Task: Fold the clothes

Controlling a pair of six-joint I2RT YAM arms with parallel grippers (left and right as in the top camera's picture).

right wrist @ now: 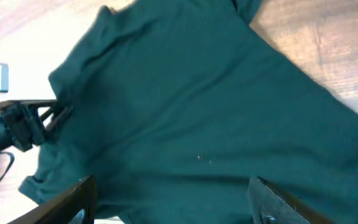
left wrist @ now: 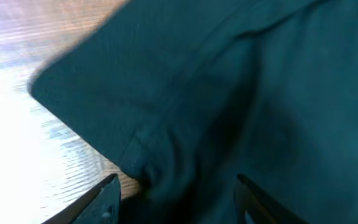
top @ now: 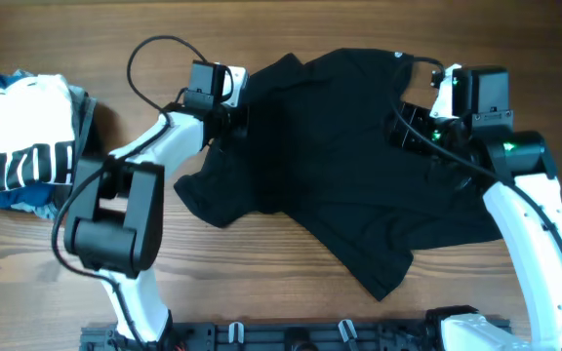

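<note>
The black T-shirt (top: 330,166) lies rumpled on the wooden table (top: 261,283), with one part trailing toward the front right. My left gripper (top: 237,119) is at the shirt's left edge. In the left wrist view its fingers (left wrist: 176,202) are open, with a bunched fold of the shirt (left wrist: 241,93) between them. My right gripper (top: 405,129) is over the shirt's upper right part. In the right wrist view its fingers (right wrist: 173,202) are wide open high above the fabric (right wrist: 197,106), holding nothing.
A pile of other clothes sits at the far left: a white garment with black stripes (top: 22,146) on a blue one (top: 27,200). A black rail (top: 291,336) runs along the front edge. The left arm's gripper shows in the right wrist view (right wrist: 17,124).
</note>
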